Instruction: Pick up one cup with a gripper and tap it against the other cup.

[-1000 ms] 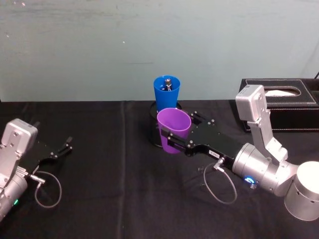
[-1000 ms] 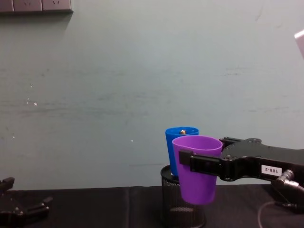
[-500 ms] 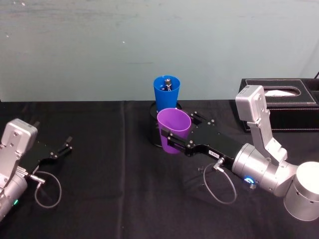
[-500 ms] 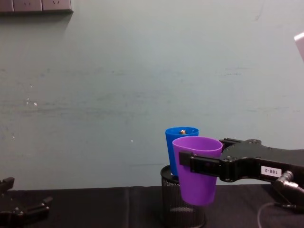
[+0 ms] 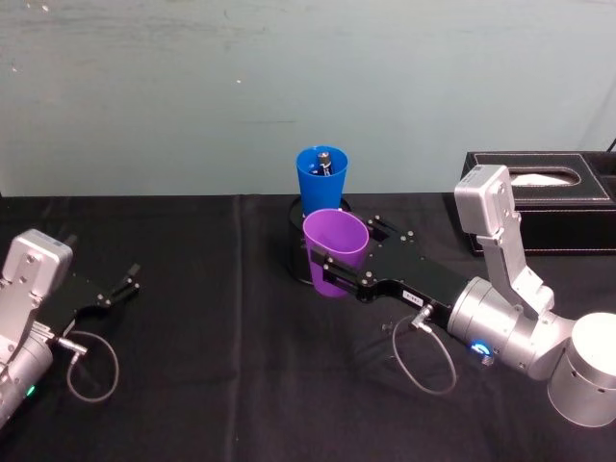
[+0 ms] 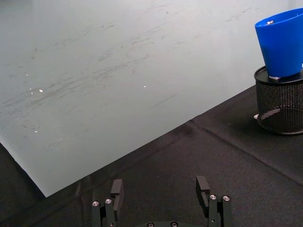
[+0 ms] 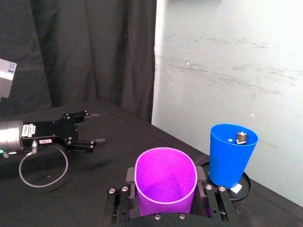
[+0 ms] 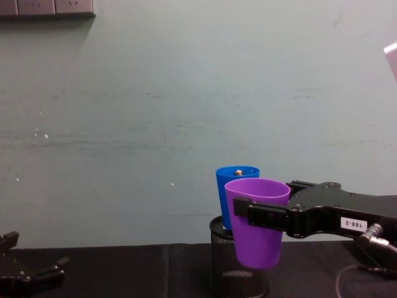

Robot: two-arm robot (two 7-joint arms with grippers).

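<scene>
You have two cups to count: one purple cup [image 5: 336,252] and one blue cup [image 5: 321,178]. On the desk [image 5: 212,385] are one black mesh holder [image 6: 279,109] and one tissue box [image 5: 539,207]. There are two grippers, the left gripper [image 5: 125,284] and the right gripper [image 5: 339,252], each with two fingers [image 6: 116,189].

Base of blue cup [image 6: 280,42] resting on mesh holder [image 6: 279,109]; its small item [image 7: 241,137] unidentifiable.

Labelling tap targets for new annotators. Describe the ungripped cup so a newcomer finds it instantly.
On the black-clothed table, look mid-table by the pale green wall for the black mesh holder. The blue cup stands upright on it. Unlike the purple cup just in front, which the right hand holds off the table, it is bright blue and rests on top of that holder.
</scene>
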